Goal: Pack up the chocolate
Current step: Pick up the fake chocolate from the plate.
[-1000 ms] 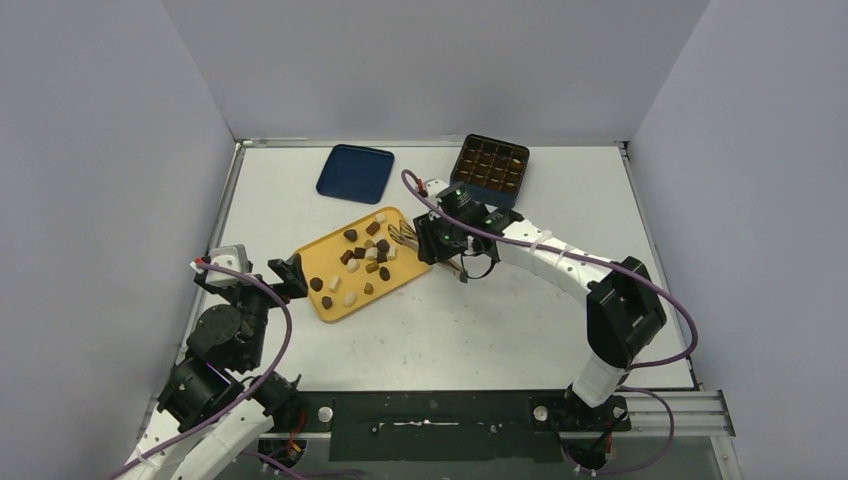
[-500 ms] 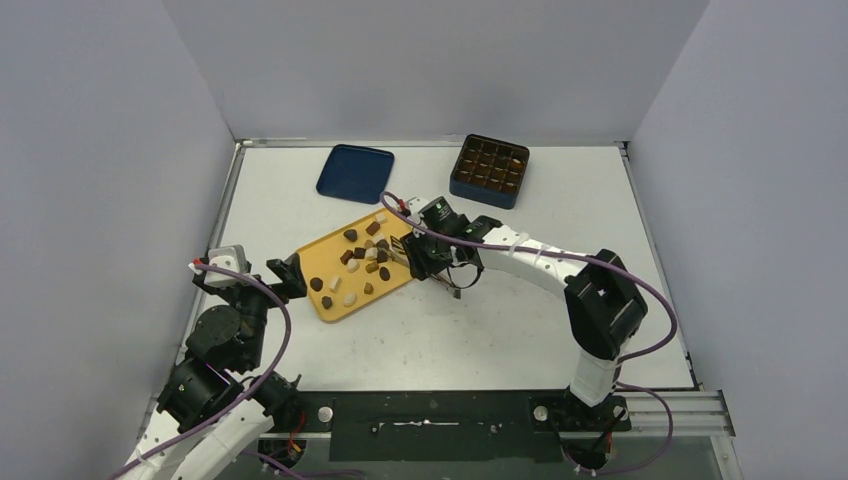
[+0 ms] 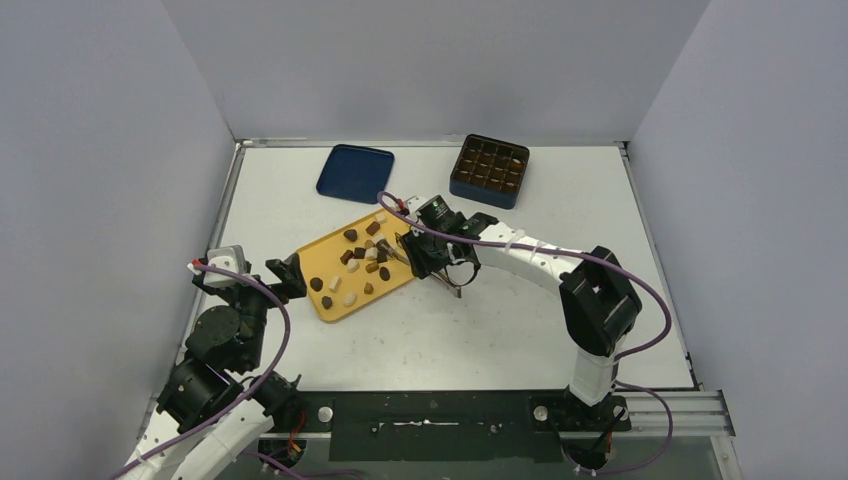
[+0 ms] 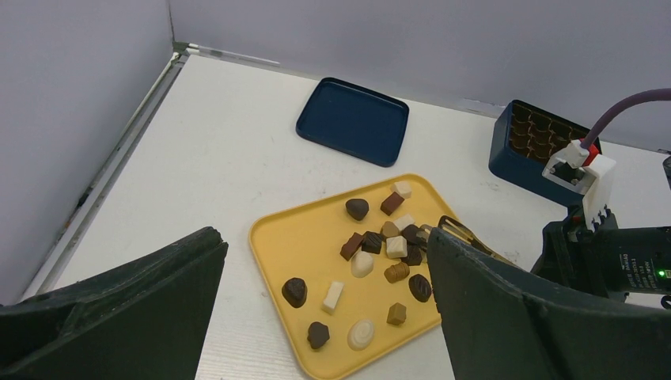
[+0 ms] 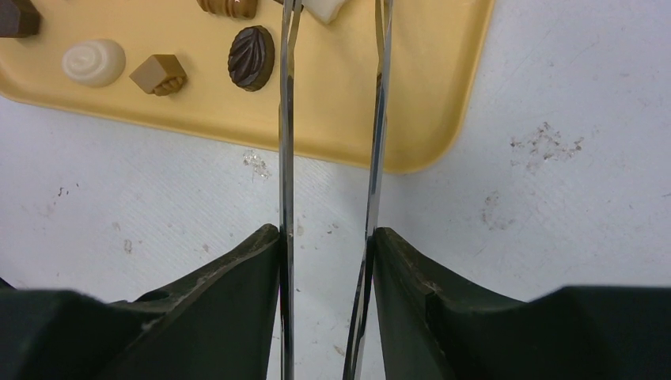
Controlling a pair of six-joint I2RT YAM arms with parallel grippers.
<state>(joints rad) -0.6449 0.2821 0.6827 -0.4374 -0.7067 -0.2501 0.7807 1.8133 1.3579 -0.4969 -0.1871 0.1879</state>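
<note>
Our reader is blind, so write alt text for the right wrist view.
The right gripper holds thin metal tweezers whose two blades reach over the rim of a yellow tray. Chocolates lie on the tray beside them; the tips are out of frame.

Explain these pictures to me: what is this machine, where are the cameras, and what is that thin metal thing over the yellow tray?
These are two robot arms bolted at the near edge of a table. One picture looks down from above and behind them; the other two come from a camera on each wrist, so the dark shapes at the bottom belong to that arm itself. The right gripper is clamped on metal tweezers, whose tips reach over the yellow tray of chocolates. The left gripper is open and empty beside the tray. Farther back sit a dark blue gridded box and a flat dark blue lid.
</note>
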